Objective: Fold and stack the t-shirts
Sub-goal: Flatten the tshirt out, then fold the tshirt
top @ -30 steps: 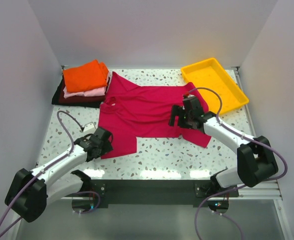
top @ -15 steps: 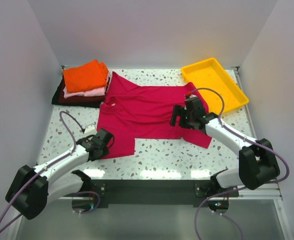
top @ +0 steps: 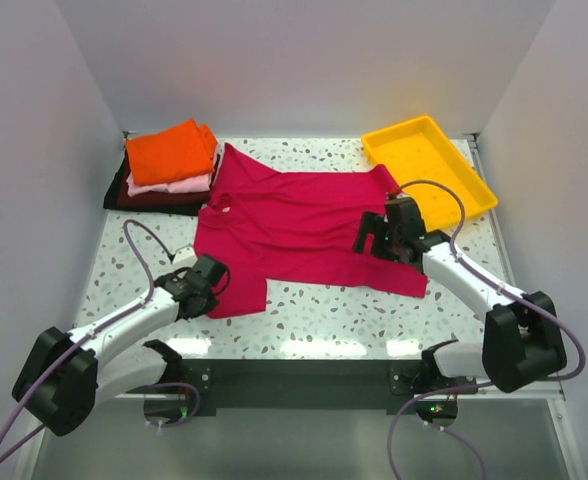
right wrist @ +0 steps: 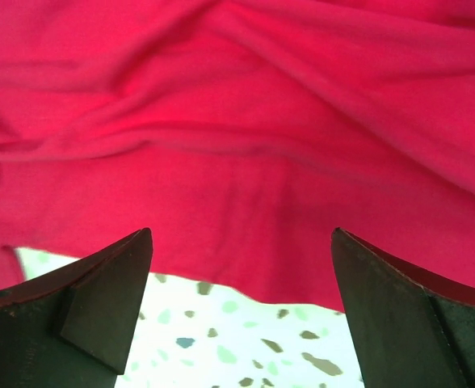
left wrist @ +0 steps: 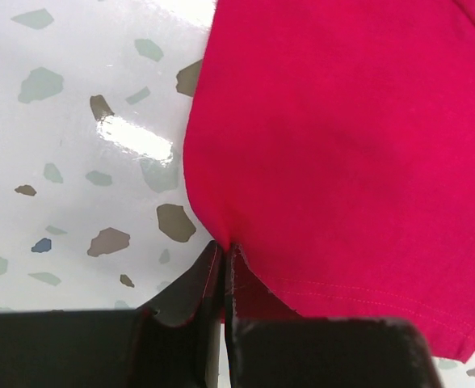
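Fold starting: left gripper (left wrist: 224, 267) pinched on the crimson t-shirt (left wrist: 342, 145), apparently at a sleeve edge; right gripper (right wrist: 241, 242) gapes over the hem, which it should clamp next.

Light: bright, even, from overhead.
Glare: white patches on the glossy worktop (top: 314, 305) at its near edge; 1 more in the left wrist view.
Shadows: soft, in folds of the crimson t-shirt (right wrist: 237, 121).
Focus: overhead sharp; right tool (right wrist: 241, 230) sharp near the lens, cloth behind it slightly blurred.
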Controlling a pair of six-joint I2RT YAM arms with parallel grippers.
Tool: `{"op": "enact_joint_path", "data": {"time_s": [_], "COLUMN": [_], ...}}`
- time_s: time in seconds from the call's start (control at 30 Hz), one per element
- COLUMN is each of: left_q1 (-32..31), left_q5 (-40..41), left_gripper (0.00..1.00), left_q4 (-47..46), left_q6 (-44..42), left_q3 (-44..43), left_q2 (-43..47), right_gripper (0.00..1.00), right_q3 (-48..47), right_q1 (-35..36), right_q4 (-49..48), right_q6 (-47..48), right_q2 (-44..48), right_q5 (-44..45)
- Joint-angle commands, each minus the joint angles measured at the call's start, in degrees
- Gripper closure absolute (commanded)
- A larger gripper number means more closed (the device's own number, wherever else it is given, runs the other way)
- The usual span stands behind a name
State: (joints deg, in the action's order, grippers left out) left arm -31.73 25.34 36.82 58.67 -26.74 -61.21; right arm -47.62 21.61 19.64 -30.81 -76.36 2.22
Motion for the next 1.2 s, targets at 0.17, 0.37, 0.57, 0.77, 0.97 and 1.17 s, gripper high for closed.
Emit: {"op": "enact_joint_path", "data": {"time_s": [0.17, 0.37, 0.57, 0.77, 0.97, 1.17], "left_q1": [-0.4, -0.4, -0.4, -0.4, -0.4, -0.4], "left_q5": [-1.5, -0.7, -1.8, -4.3, -5.2, -5.3], "left_gripper": [1.0, 1.0, 1.0, 1.0, 1.0, 1.0], "left_q4": [-0.6, -2.4, -6.2, -9.6, -10.4, -9.5], "left_q6": [-5.3, -9.4, -13.2, -15.9, -16.8, -16.9], "left_q3": [-5.2, -6.1, -6.2, -5.6, -5.5, -6.0], "left_q2": [3.5, 4.3, 3.9, 2.9, 3.2, 4.5], "right_gripper": [0.03, 0.01, 0.01, 0.05, 0.18, 0.3], "right_q3": [9.4, 13.5, 13.2, 12.7, 14.0, 14.9], "right_q1": [-12.1, -15.0, -17.3, -18.4, -18.8, -18.9], "right_q4": [5.4, 9.4, 15.3, 17.3, 15.9, 14.1], "right_q6": [-0.9, -4.7, -6.2, -8.2, -9.8, -11.2], "right_q2": [7.8, 13.5, 14.7, 14.6, 13.6, 12.0], "right_q5": [4.3, 9.0, 12.5, 13.5, 13.2, 11.9]}}
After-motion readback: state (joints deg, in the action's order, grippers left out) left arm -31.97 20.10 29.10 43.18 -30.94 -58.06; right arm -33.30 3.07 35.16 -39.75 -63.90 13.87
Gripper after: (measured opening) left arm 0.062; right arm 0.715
